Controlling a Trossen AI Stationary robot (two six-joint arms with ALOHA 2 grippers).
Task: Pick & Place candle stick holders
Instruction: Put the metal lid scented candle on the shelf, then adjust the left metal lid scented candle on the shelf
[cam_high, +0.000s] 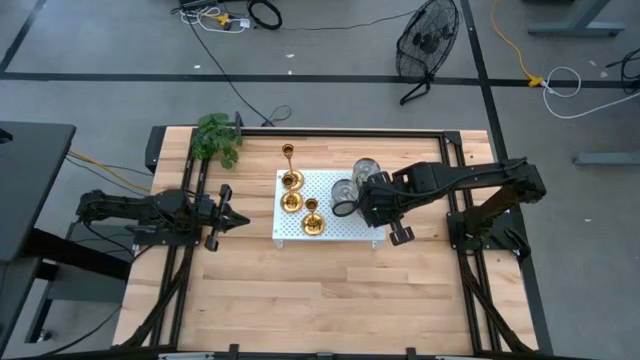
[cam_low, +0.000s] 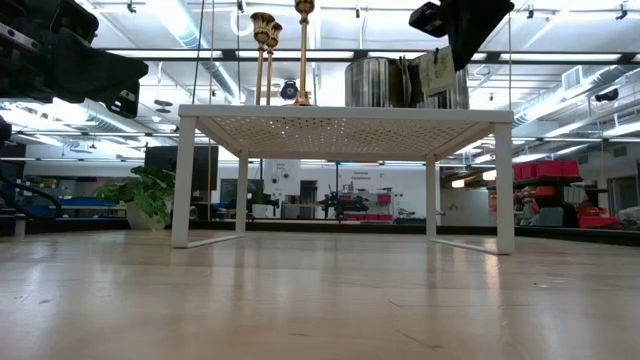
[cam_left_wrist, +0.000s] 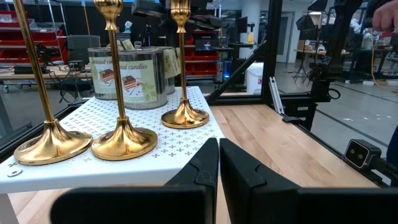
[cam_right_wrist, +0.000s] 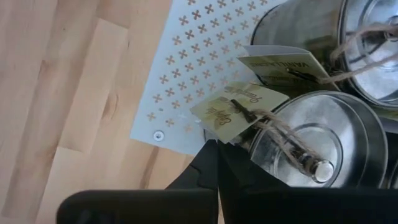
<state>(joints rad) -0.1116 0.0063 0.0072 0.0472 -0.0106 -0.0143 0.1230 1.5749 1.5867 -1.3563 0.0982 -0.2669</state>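
Three shiny gold candle stick holders with slim tall stems stand by their round bases on a white perforated stand (cam_high: 340, 232): one at the far left (cam_high: 291, 180), one beside it (cam_high: 291, 201), one nearer (cam_high: 311, 225). They also show in the left wrist view (cam_left_wrist: 53, 144) (cam_left_wrist: 124, 142) (cam_left_wrist: 185, 117). My left gripper (cam_high: 238, 218) is shut and empty, left of the stand, pointing at it. My right gripper (cam_high: 368, 205) is shut and points down over the stand's right part, beside two metal candle tins (cam_high: 345, 195) (cam_high: 365, 170). My right gripper's shut fingertips (cam_right_wrist: 217, 149) stand right at the paper tag (cam_right_wrist: 233, 109) of the nearer tin (cam_right_wrist: 305, 143), coming from above. I cannot tell whether they touch the tag or the tin.
A green plant (cam_high: 217, 140) stands at the table's far left corner. Black frame rails run along both sides of the table. Bare wood (cam_high: 320, 300) lies on the near side of the stand. A floor fan (cam_high: 428, 45) stands beyond the table.
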